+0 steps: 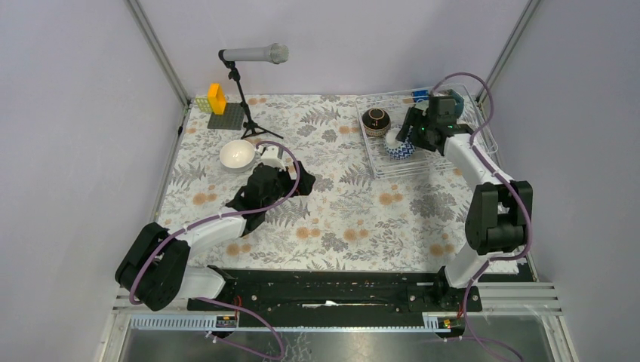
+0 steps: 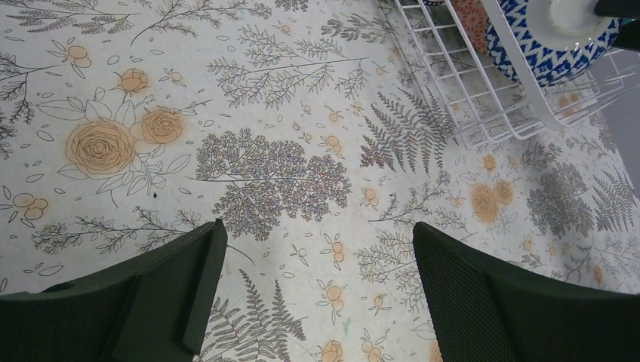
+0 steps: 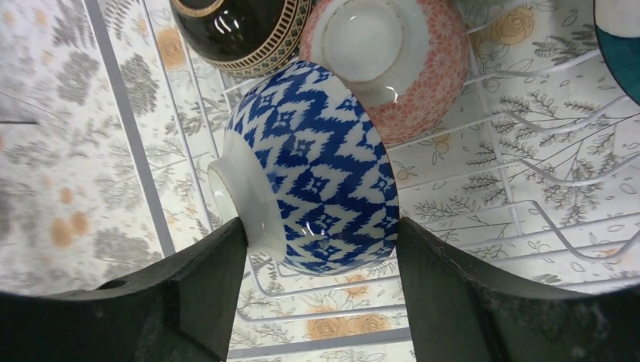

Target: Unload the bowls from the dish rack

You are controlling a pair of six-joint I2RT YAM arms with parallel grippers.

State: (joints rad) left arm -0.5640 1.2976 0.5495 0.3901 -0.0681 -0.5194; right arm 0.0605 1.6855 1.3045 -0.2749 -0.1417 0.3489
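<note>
white bowl (image 1: 238, 154) stands mouth-up on the flowered table (image 1: 355, 219) at the left, well apart from the dish rack (image 1: 377, 162). behind it, in the far left corner, a microphone (image 1: 254, 54) on a black stand rises beside a small stack of yellow and grey blocks (image 1: 219, 105). just near and right of the white bowl, the left pincer (image 2: 317, 256) hangs over bare cloth, its jaws spread wide and holding nothing. its wrist view shows only printed ferns and roses between the two dark fingers, with a corner of the rack at the upper right.

further right, the dish rack, a white wire grid, sits at the far right of the table. at its left end rests a dark brown bowl (image 1: 376, 119) with a gold-patterned band. near it, toward the front of the rack, the blue-and-white bowl (image 3: 317, 181) lies tipped on its side, its white foot ring pointing left in the right wrist view. a pink bowl (image 3: 407, 68) sits foot-up just beside it, and the edge of a teal bowl (image 3: 623, 53) shows at the right of that view.

the right pincer (image 3: 317, 245) reaches down into the rack and straddles the blue-and-white bowl. one finger is against the foot ring and the other against the rim, closed on the bowl, which sits low among the wires.
</note>
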